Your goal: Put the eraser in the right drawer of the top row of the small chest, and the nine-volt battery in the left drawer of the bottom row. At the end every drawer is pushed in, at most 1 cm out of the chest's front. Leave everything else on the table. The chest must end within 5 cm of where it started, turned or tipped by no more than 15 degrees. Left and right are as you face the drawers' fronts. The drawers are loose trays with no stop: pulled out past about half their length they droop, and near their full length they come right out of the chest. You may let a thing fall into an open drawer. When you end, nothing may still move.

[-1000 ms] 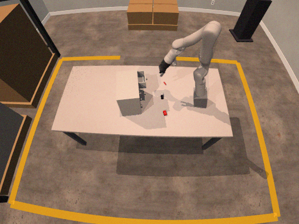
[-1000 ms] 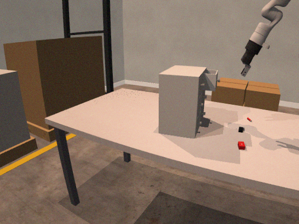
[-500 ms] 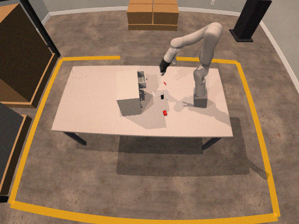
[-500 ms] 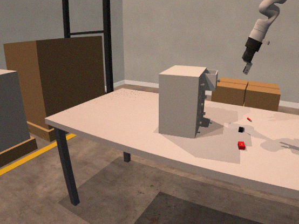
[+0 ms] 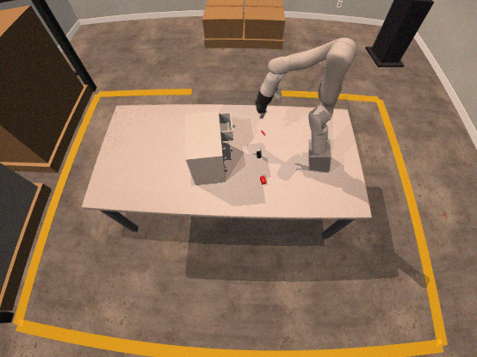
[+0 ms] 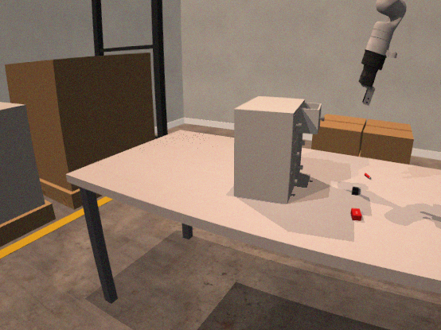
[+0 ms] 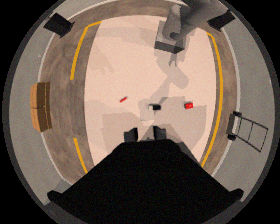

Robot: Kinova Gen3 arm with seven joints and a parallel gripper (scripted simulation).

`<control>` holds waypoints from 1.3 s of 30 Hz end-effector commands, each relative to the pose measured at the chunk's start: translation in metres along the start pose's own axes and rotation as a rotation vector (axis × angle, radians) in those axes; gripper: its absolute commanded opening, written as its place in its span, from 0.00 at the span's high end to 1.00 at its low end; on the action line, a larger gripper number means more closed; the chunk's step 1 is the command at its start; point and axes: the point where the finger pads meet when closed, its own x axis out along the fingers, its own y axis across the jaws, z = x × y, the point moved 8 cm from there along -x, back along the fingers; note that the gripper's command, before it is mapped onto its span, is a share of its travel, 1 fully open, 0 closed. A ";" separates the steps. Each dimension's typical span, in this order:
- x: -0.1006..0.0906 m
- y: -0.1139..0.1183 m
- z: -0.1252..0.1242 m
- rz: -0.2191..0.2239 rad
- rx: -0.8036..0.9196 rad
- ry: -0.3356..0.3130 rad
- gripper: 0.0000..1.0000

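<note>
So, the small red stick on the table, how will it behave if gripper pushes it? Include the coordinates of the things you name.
The red stick [image 5: 263,132] [image 6: 367,176] [image 7: 123,100] looks slim and possibly rounded, so it may roll sideways. Being small, it is probably light and would shift easily. Its straight outline suggests it is stiff.

A pale grey chest [image 5: 204,136] [image 6: 263,152] stands upright on the surface, its top-right drawer [image 5: 228,137] [image 6: 312,120] pulled out. Eraser and nine-volt battery are too small to identify with certainty.

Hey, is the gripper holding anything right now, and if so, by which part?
Nothing is held; the black two-finger gripper is open.
</note>
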 end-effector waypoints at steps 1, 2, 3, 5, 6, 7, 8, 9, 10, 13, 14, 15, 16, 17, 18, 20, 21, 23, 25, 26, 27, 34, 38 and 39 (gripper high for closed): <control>-0.006 -0.001 0.002 -0.005 0.002 0.021 0.33; -0.008 -0.001 0.002 -0.005 0.003 0.030 0.33; -0.010 -0.001 0.002 -0.004 0.003 0.039 0.33; -0.013 -0.001 0.002 -0.004 0.004 0.058 0.33; -0.015 -0.001 0.002 -0.004 0.005 0.067 0.33; -0.016 -0.001 0.002 -0.004 0.006 0.076 0.33; -0.018 -0.001 0.003 -0.003 0.006 0.085 0.33; -0.019 -0.001 0.003 -0.003 0.006 0.094 0.33; -0.021 -0.001 0.003 -0.003 0.007 0.102 0.33; -0.025 -0.001 0.003 -0.002 0.009 0.127 0.33; -0.026 -0.001 0.003 -0.002 0.009 0.134 0.33; -0.026 -0.001 0.003 -0.002 0.009 0.134 0.33; -0.026 -0.001 0.003 -0.002 0.009 0.134 0.33; -0.027 -0.001 0.003 -0.002 0.009 0.141 0.33; -0.029 -0.001 0.003 -0.002 0.010 0.148 0.33; -0.031 -0.002 0.003 -0.002 0.011 0.162 0.33; -0.032 -0.002 0.003 -0.002 0.011 0.168 0.33; -0.034 -0.002 0.003 -0.002 0.012 0.180 0.33; -0.036 -0.002 0.003 -0.001 0.012 0.192 0.33; -0.037 -0.002 0.003 -0.001 0.012 0.197 0.33; -0.038 -0.002 0.003 -0.002 0.013 0.202 0.33; -0.042 -0.002 0.003 -0.002 0.014 0.224 0.33; -0.044 -0.002 0.003 -0.001 0.014 0.237 0.33; -0.045 -0.002 0.003 -0.001 0.014 0.240 0.33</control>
